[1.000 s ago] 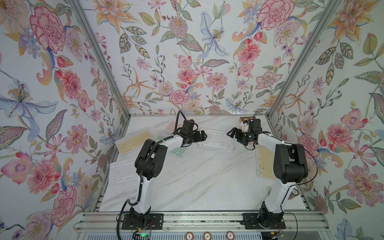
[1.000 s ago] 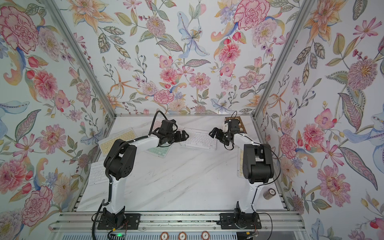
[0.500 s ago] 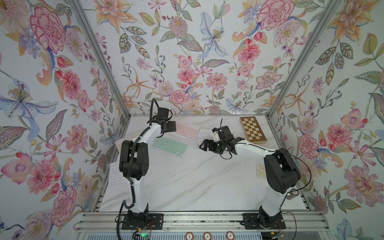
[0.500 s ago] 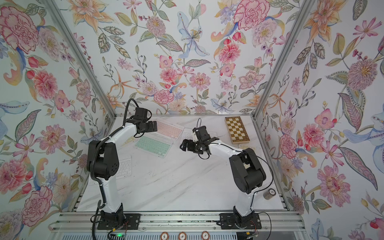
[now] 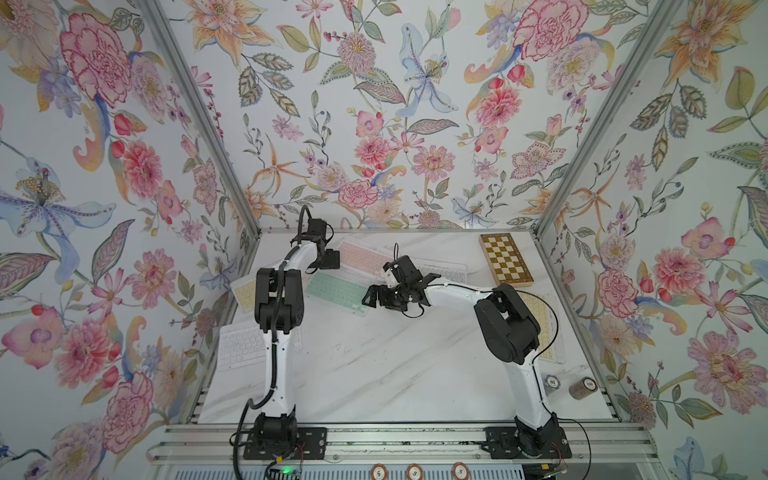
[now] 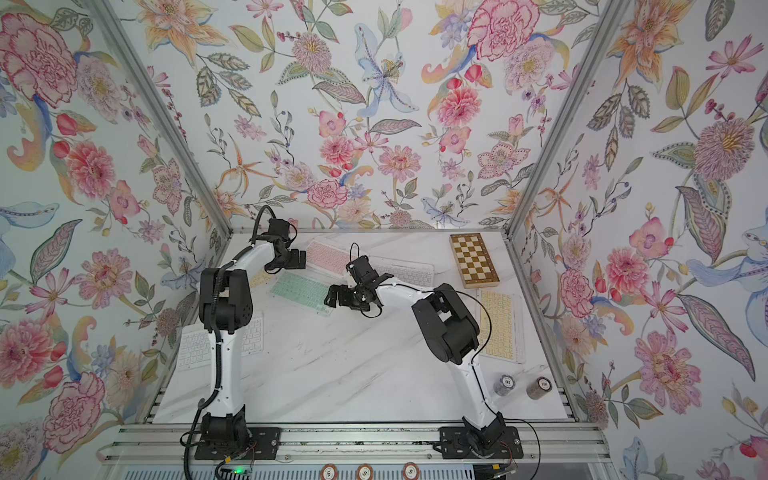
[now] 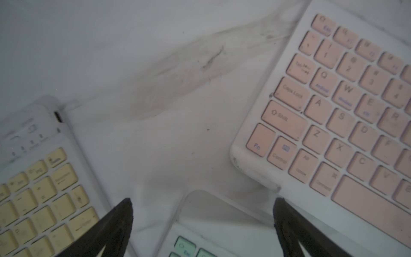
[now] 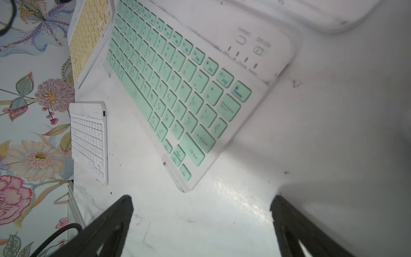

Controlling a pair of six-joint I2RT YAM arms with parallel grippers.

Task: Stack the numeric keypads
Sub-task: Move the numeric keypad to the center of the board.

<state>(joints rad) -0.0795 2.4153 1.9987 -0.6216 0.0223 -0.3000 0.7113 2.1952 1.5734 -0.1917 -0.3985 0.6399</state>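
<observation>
— By the left wall, noticed what?

— Found a white keypad (image 5: 245,345) flat toward the front and a yellow keypad (image 5: 242,291) behind it. Then came to the left gripper (image 7: 202,203), spread wide and pinching nothing, poised over the marble table (image 5: 374,374) between that yellow one and the pink keypad (image 5: 358,254).

— And mid-table?

— Spotted the mint green keypad (image 5: 337,291) lying flat, unstacked, with the right gripper (image 8: 201,200) just off its short end, likewise gaping and empty. Further right: a second white keypad (image 5: 446,272), the chessboard (image 5: 505,259), and another yellow keypad (image 5: 540,328) partly hidden under the right arm.

— Handling?

— Judged slim, light, stiff and smooth-framed, so probably slippery on marble. Best pinched across a bare frame edge, never on the keys.

— Containers?

— Saw no tray or bin. Only two small cylinders (image 5: 584,387) at front right, contents impossible to tell.
</observation>
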